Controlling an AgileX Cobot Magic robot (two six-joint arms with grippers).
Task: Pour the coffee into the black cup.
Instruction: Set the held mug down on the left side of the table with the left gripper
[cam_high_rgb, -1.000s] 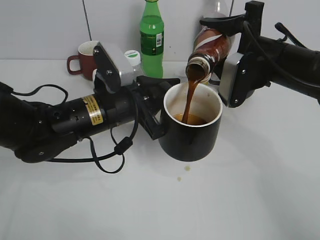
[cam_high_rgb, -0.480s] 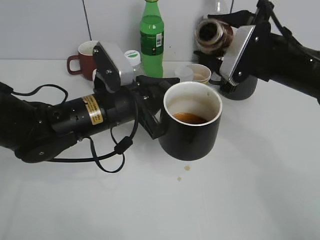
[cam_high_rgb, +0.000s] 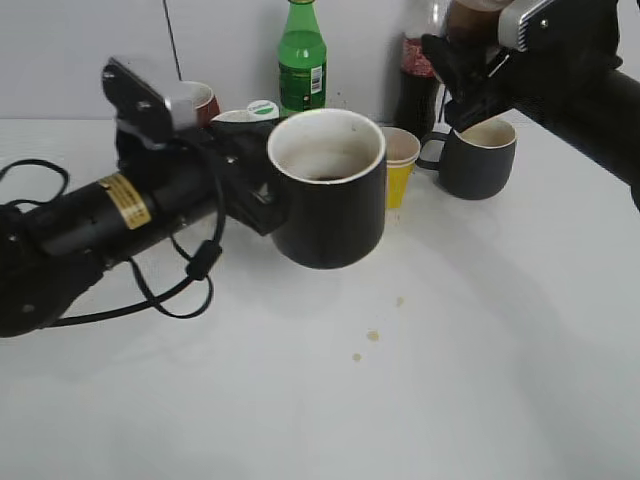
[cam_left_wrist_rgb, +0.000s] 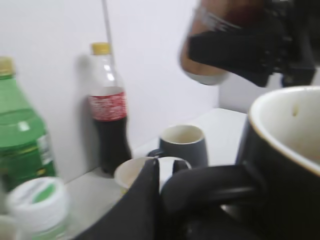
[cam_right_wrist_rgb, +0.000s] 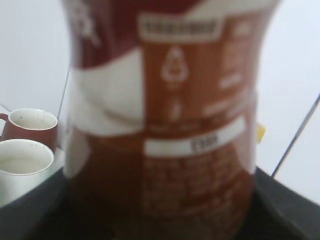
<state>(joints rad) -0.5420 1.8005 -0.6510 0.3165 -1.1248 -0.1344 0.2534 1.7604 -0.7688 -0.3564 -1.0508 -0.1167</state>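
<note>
My left gripper is shut on the loop handle of the glossy black cup and holds it off the table, upright, left of centre. A little dark coffee shows inside its cream interior. In the left wrist view the cup fills the right side, with my finger against its handle. My right gripper is shut on the coffee bottle, held high at the top right, largely cut off by the frame edge. Its red-brown and white label fills the right wrist view.
Along the back wall stand a green bottle, a cola bottle, a dark-grey mug, a yellow paper cup, a dark-red mug and a white-capped container. Coffee drops lie on the white table.
The pouring has stopped. My right gripper swung the bottle back and lifted it up to the right. My left gripper carried the cup up and to the left.
</note>
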